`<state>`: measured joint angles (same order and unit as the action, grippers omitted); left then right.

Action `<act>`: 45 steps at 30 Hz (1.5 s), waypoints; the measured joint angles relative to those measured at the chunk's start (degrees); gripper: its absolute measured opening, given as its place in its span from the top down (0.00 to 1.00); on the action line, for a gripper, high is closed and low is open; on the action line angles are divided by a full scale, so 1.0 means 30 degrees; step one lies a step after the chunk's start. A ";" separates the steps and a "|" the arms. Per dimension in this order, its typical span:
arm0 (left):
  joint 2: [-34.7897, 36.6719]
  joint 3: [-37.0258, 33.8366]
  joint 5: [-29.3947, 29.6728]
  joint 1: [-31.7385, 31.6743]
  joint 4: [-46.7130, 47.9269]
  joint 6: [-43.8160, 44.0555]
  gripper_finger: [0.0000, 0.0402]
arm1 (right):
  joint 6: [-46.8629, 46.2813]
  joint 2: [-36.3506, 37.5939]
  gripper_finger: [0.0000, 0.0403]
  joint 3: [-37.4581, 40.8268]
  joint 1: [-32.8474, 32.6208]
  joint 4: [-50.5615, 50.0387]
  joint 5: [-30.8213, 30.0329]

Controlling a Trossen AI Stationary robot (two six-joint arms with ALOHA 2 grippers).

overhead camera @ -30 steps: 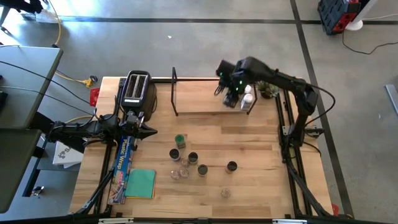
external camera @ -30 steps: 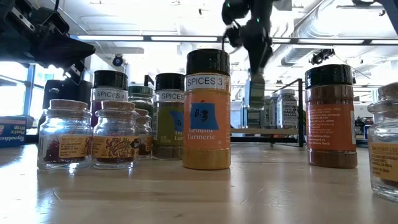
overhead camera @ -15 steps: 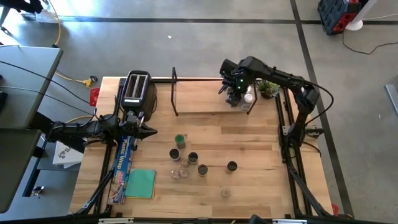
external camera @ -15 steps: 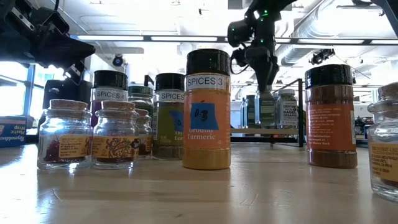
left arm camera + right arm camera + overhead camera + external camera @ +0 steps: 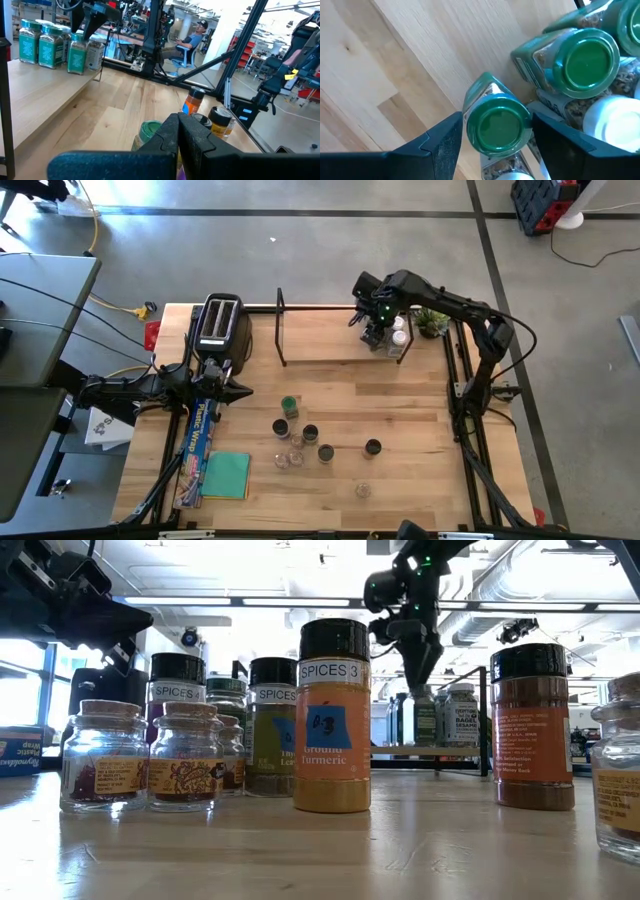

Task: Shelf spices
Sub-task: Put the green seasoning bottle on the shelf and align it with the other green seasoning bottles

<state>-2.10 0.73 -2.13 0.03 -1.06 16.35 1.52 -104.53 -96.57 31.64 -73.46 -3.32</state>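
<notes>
Hovering over the shelf [image 5: 330, 340], the right pincer [image 5: 378, 337] stood open astride a green-lidded jar [image 5: 498, 123]; the left pincer [image 5: 232, 390] was shut.

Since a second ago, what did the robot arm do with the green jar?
The right gripper carried the green-lidded jar down onto the shelf beside the others, and its fingers now stand open around it, letting go. The left gripper stayed shut by the toaster; the table jars did not move.

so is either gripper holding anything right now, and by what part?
No. The right gripper straddles a green-lidded jar on the shelf, fingers apart, no contact visible. The left gripper is shut, empty.
</notes>
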 joint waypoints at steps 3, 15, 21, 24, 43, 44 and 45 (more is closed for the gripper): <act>0.0004 -0.0003 0.0003 0.0000 -0.0001 -0.0003 1.00 | 0.0000 0.0000 0.42 -0.0003 0.0000 -0.0013 -0.0062; -0.0002 0.0000 0.0000 0.0000 -0.0004 -0.0003 1.00 | -0.1719 0.0000 0.41 -0.0032 0.0087 0.0769 -0.1181; 0.0000 -0.0002 0.0000 0.0000 -0.0004 0.0001 1.00 | -0.2076 0.0107 0.41 -0.0032 0.0087 0.0737 -0.1450; 0.0005 0.0000 0.0000 -0.0001 -0.0005 -0.0002 1.00 | -0.2079 0.0709 0.41 -0.0032 -0.0073 0.0717 -0.2081; 0.0005 0.0000 0.0000 -0.0007 -0.0007 -0.0003 1.00 | 0.1406 0.1790 0.84 -0.0054 -0.0852 -0.1530 0.0978; 0.0004 0.0000 0.0001 -0.0006 0.0000 0.0003 1.00 | 0.1538 0.1690 0.88 -0.0054 -0.0852 -0.1584 0.0990; 0.0001 0.0000 0.0000 -0.0004 -0.0004 -0.0003 1.00 | 0.1676 0.1555 0.91 -0.0054 -0.0852 -0.1669 0.1041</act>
<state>-2.10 0.73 -2.13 0.02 -1.07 16.34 6.55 -99.87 -96.73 29.08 -78.46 -0.20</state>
